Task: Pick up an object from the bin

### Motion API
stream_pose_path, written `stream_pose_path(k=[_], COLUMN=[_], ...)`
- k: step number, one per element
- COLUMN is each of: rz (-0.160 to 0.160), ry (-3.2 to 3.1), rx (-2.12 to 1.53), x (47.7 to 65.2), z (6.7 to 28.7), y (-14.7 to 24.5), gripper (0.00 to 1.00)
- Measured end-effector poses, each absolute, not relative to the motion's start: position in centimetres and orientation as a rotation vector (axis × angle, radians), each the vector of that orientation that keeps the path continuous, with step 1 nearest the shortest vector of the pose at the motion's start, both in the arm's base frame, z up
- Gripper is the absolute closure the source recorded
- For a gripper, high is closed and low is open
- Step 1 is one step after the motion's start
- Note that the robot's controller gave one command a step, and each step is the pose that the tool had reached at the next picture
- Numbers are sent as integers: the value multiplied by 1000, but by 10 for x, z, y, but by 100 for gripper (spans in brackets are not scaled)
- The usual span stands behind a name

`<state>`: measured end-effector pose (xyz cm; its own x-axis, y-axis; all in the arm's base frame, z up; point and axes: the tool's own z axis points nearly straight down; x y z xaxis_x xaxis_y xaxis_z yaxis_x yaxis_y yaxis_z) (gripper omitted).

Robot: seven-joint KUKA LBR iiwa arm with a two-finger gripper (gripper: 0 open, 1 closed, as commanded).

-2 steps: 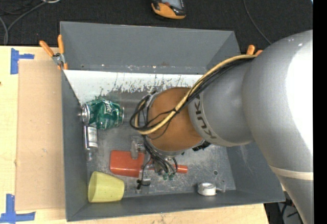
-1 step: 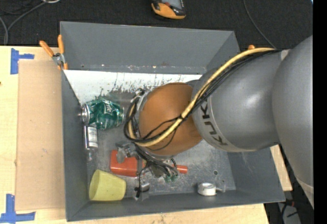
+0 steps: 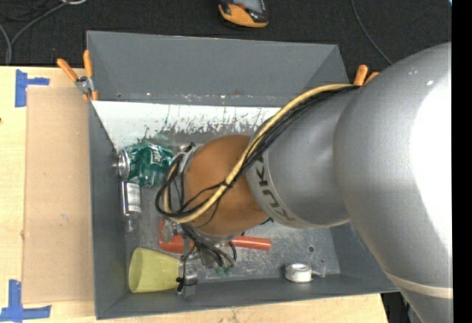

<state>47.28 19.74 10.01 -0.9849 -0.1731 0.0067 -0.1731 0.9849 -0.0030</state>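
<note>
camera view: yellow cup lying sideways

bin currently holding one crushed green can, one silver tube, one yellow-green cup, one small white round piece, orange-red stick showing in two stretches, counting as one or two, unclear

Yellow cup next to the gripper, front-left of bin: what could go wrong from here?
1. The gripper sits at the edge of the yellow cup, which seems to lie on its side; a push could roll it toward the bin wall.
2. The orange marker lies right beside the gripper; it might get caught too.
3. The looped cables hang close to the crushed green can and may snag it.
</note>
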Motion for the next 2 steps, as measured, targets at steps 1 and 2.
stream_pose_path(k=[1,2], rz=[-3,4], ry=[-2954,-3075], rx=[1155,657], x=[477,476], z=[74,71], y=[234,189], gripper=[0,100])
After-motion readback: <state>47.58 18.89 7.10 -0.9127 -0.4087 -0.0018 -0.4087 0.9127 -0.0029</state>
